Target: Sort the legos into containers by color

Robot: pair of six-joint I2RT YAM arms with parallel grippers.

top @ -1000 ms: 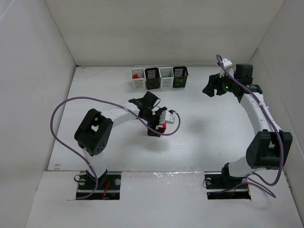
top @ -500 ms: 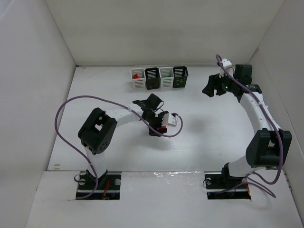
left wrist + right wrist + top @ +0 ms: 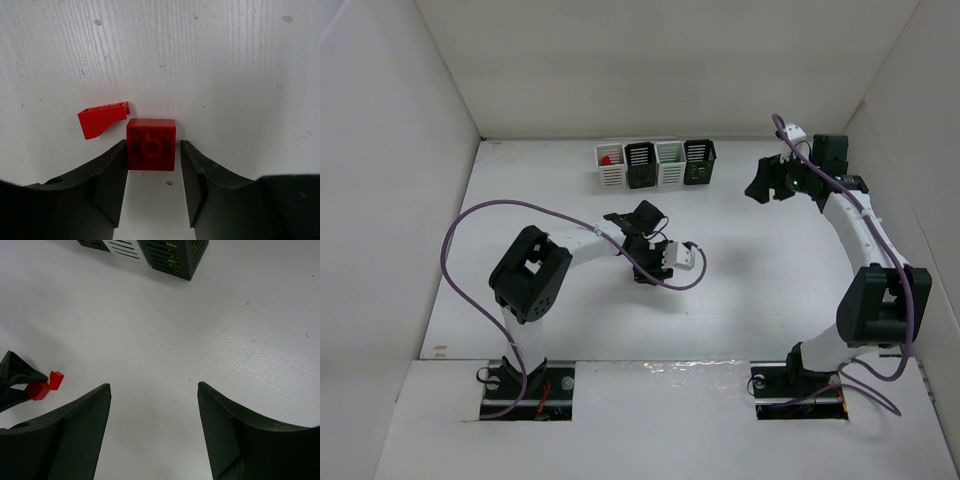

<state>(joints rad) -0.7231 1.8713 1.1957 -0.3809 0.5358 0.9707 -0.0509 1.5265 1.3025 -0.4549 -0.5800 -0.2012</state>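
Note:
A square red lego (image 3: pixel 151 144) lies on the white table between my left gripper's (image 3: pixel 152 148) fingertips. The left finger touches its side; a thin gap shows at the right finger. A second, sloped red lego (image 3: pixel 102 119) lies just beside it to the left. From above, my left gripper (image 3: pixel 645 268) is low at the table's middle and hides both. The right wrist view shows them as the square lego (image 3: pixel 39 390) and the sloped lego (image 3: pixel 56 380). My right gripper (image 3: pixel 154 387) hangs open and empty at the right (image 3: pixel 760 190). The containers stand in a row at the back: white (image 3: pixel 610 168), black (image 3: pixel 640 166), white (image 3: pixel 670 164), black (image 3: pixel 700 161).
A red piece (image 3: pixel 607 159) shows in the leftmost white bin, and green pieces (image 3: pixel 172 260) show through the slats of the rightmost black bin. A purple cable (image 3: pixel 470 225) loops out left of the left arm. White walls enclose the table.
My left gripper's jaws have narrowed around the square red lego, and the wrist has settled lower. The right arm has barely moved.

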